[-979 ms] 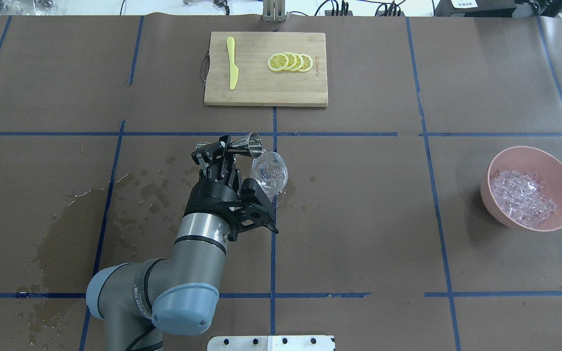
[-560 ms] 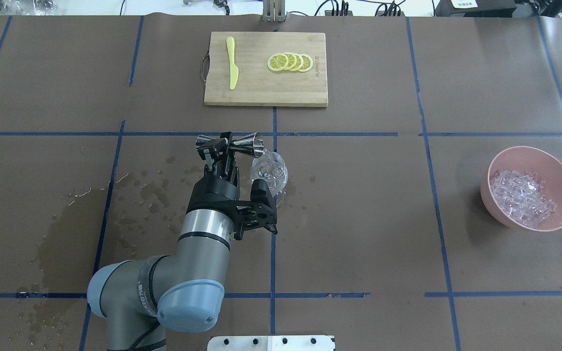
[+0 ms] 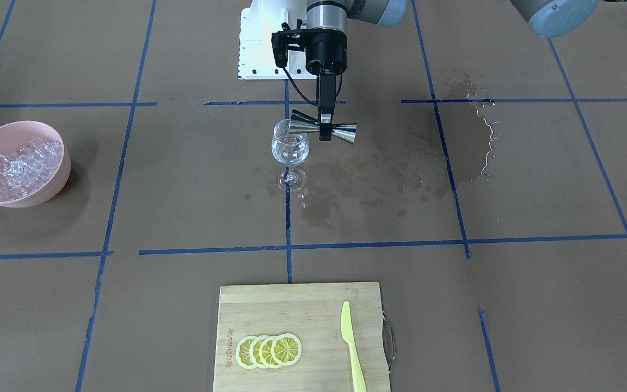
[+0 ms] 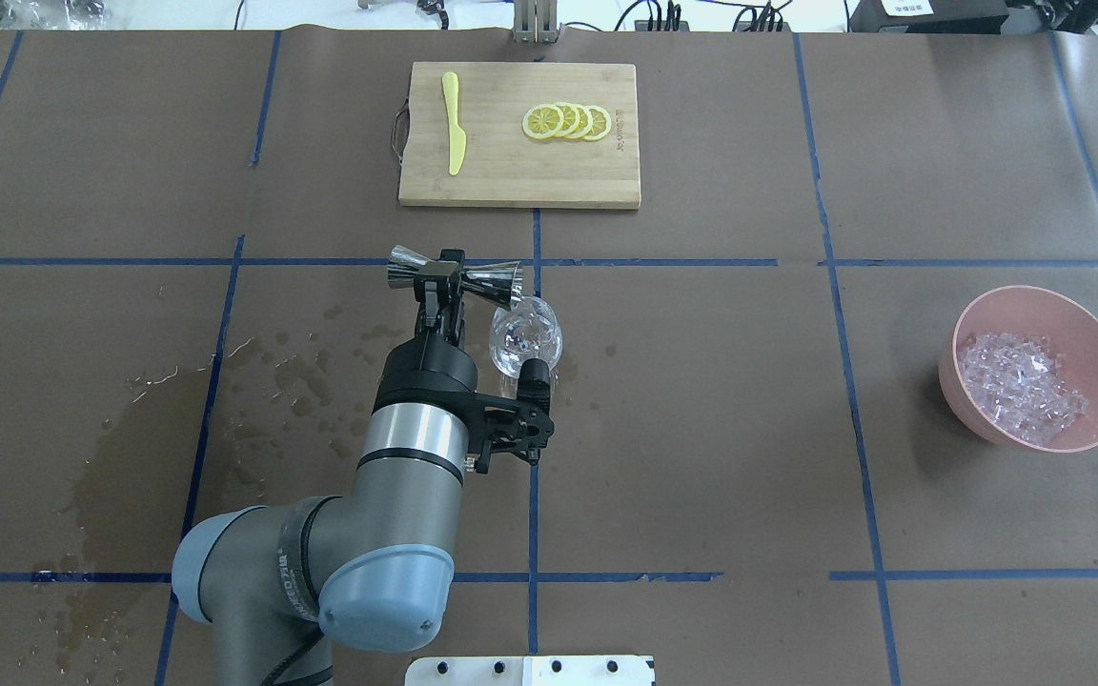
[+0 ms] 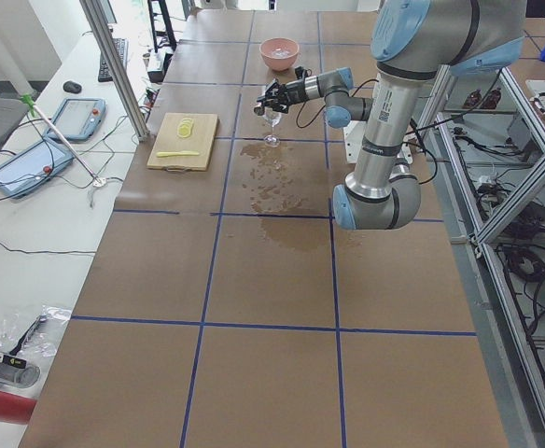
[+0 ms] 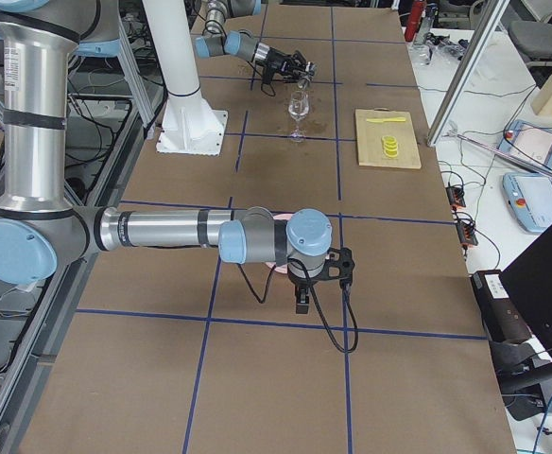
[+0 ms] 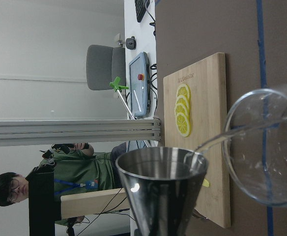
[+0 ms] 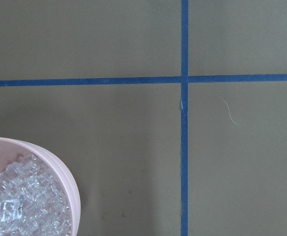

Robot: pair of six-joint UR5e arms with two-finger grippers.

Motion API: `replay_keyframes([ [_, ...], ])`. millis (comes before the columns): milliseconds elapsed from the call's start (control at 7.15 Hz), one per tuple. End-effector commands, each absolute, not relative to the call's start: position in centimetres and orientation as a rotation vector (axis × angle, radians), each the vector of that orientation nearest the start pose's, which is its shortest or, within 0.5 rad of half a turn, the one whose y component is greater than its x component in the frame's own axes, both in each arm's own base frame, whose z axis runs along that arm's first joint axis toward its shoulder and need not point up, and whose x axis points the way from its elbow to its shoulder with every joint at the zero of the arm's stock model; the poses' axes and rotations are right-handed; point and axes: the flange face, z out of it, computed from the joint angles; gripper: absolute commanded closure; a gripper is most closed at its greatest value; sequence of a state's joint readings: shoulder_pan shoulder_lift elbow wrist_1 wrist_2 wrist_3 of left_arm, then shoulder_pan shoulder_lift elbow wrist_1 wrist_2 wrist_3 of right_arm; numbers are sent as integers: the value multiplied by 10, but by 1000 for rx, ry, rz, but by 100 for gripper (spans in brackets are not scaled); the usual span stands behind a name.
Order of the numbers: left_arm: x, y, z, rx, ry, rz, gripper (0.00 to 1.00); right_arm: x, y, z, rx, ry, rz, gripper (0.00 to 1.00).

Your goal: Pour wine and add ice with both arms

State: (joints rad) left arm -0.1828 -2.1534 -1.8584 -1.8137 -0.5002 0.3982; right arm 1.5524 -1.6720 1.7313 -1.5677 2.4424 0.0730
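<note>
My left gripper (image 4: 441,278) is shut on the waist of a steel jigger (image 4: 458,274), which lies level with one mouth at the rim of the wine glass (image 4: 525,338). The front view shows the jigger (image 3: 340,129) beside the glass (image 3: 290,149). A little clear wine (image 4: 518,335) sits in the glass bowl. In the left wrist view a thin clear line runs from the jigger's lip (image 7: 163,172) into the glass (image 7: 266,162). Ice (image 4: 1021,386) fills a pink bowl (image 4: 964,400) at the right. My right gripper (image 6: 301,298) hangs over that bowl; I cannot tell whether it is open or shut.
A bamboo cutting board (image 4: 511,176) at the far middle holds lemon slices (image 4: 568,122) and a yellow knife (image 4: 455,124). Wet stains (image 4: 130,448) spread over the brown cover left of the glass. The right wrist view shows the bowl's rim (image 8: 71,184) and blue tape lines.
My left wrist has rolled, and the jigger has swung from mouth-up towards the glass to level. The glass and the bowl have not moved.
</note>
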Motion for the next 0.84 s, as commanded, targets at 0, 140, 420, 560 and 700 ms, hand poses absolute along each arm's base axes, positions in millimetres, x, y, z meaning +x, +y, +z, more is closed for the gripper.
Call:
replay_keyframes([
  [0, 527, -323, 148, 1353, -390, 919, 100, 49, -453, 619, 19, -874, 23, 0],
  [140, 519, -323, 144, 1364, -370, 895, 100, 49, -453, 619, 19, -874, 23, 0],
  [420, 490, -320, 175, 1367, -307, 813, 100, 49, -453, 620, 19, -873, 23, 0],
  [560, 461, -315, 197, 1374, -292, 797, 100, 49, -454, 619, 21, -873, 22, 0],
  [700, 447, -313, 228, 1383, -279, 781, 100, 49, -454, 618, 24, -873, 21, 0],
])
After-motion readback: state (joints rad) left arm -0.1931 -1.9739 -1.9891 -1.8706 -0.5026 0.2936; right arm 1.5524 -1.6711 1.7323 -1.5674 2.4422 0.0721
